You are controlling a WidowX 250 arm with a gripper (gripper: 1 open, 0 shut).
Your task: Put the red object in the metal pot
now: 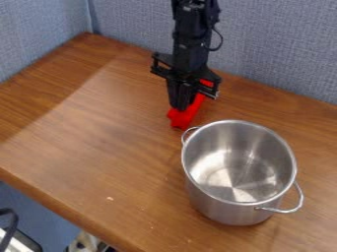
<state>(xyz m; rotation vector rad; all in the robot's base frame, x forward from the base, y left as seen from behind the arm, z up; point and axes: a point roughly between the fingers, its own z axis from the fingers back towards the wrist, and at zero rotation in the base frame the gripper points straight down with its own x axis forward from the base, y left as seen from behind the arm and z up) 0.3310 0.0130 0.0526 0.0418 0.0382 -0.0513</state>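
A bright red block (183,111) lies on the wooden table (93,108), just beyond the far left rim of the metal pot. The gripper (183,95) points straight down over the block, and its black fingers are shut together over the block's left side. Only the block's near end and a sliver of its far side show past the fingers. The block still rests on the table. The shiny metal pot (238,170) stands at the front right, with a loop handle (291,205) at its near side and nothing inside.
A blue-grey fabric wall (53,25) runs behind the table at the back and left. The table's front edge (59,202) cuts diagonally across the lower left.
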